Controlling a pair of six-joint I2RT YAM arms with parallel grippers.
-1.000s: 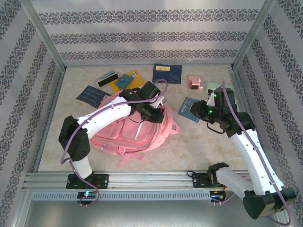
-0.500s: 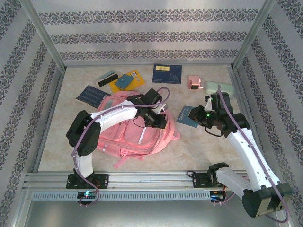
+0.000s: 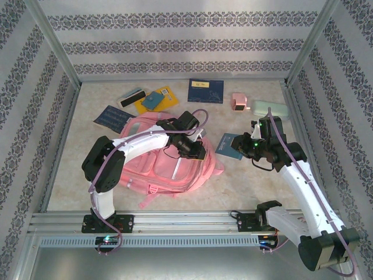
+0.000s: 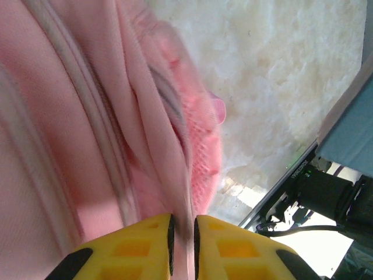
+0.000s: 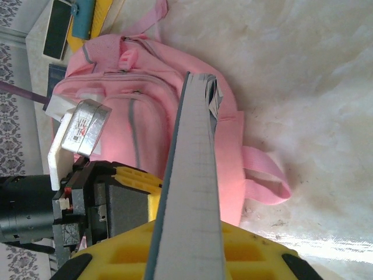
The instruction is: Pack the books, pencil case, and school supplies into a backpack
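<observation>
You have one pink backpack (image 3: pixel 157 166) lying flat on the table (image 3: pixel 256 186), and four books around it. A navy book (image 3: pixel 205 91) lies beyond the backpack's far right corner. A yellow-orange book (image 3: pixel 142 107) and a dark patterned book (image 3: pixel 111 118) lie off its far left side, and a teal book (image 3: pixel 227 146) is just beside its right edge. There is one mint pencil case (image 3: pixel 269 108), well to the right of the backpack and farther back.

You can count three small supplies. A pink block (image 3: pixel 239 102) sits between the navy book and the pencil case. A black-and-white bar (image 3: pixel 133 97) lies behind the backpack's far left corner, and next to it a teal-and-white piece (image 3: pixel 152 100) rests on the yellow-orange book.

Your left arm arches over the backpack from the left, elbow raised and wrist bent down. This puts the left gripper (image 3: pixel 196 153) on the backpack's right part. In the wrist view its yellow fingers (image 4: pixel 145 239) stand only a narrow slit apart, with a fold of pink fabric pinched between them.

Your right arm reaches forward and leans left toward the backpack. The right gripper (image 3: pixel 239 143) is clamped on the teal book, which its wrist camera sees edge-on.
</observation>
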